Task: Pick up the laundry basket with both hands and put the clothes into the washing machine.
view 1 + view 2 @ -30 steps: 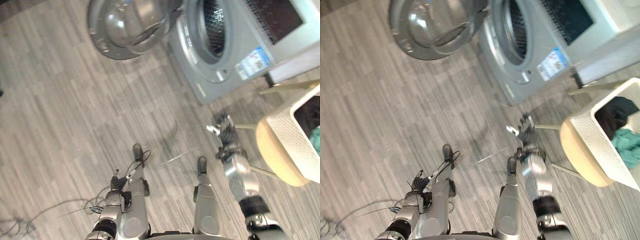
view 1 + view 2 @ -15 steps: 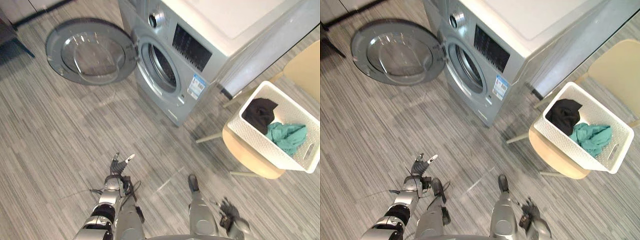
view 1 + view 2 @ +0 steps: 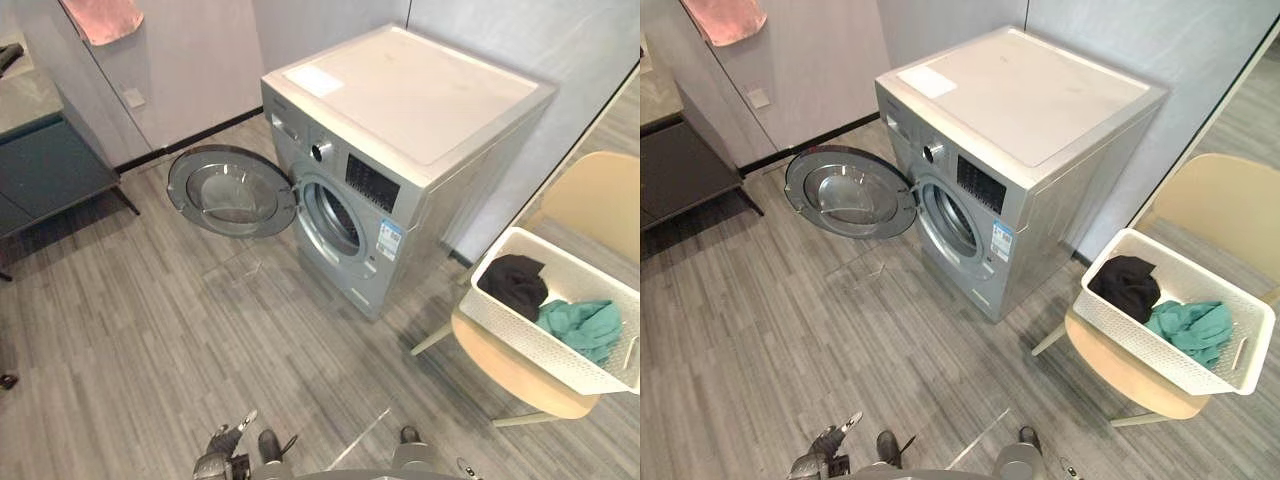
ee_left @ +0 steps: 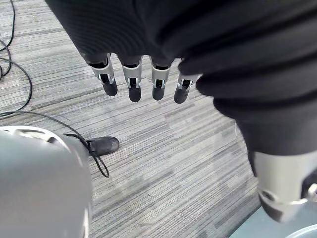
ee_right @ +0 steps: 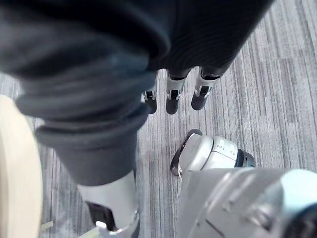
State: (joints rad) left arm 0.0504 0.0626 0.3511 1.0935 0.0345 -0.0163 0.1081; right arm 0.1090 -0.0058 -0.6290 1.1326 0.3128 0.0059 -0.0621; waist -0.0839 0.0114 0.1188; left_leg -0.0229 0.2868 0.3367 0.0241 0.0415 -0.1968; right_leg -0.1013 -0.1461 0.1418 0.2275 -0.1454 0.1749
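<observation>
"Two hands, and neither has anything in it?"

"Neither. The left hand (image 4: 132,82) hangs over the floor (image 3: 150,330) with its fingers straight and apart. The right hand (image 5: 174,96) is just as slack, and it also holds nothing."

"Where's the laundry basket?"

"The laundry basket (image 3: 1110,325) sits on the seat of a pale chair (image 3: 1120,375), just beside the washing machine (image 3: 420,110) and well apart from both hands. A black garment (image 3: 515,283) lies at the end nearer the machine, with a teal garment (image 3: 582,325) next to it."

"What could go wrong?"

"I'd say the lift is the main risk. If one hand takes the rim before the other, the basket could tip or slide off the seat edge and spill the clothes. The chair looks light, so a push might shift it. The door (image 3: 232,192) stands wide open, low over the floor, on the side away from the chair. If the robot swings wide while carrying the basket, it could knock the door."

"Any writing?"

"There's a label (image 3: 390,240) on the machine's front below the dark control panel (image 3: 372,185). Its print is too small to make out."
</observation>
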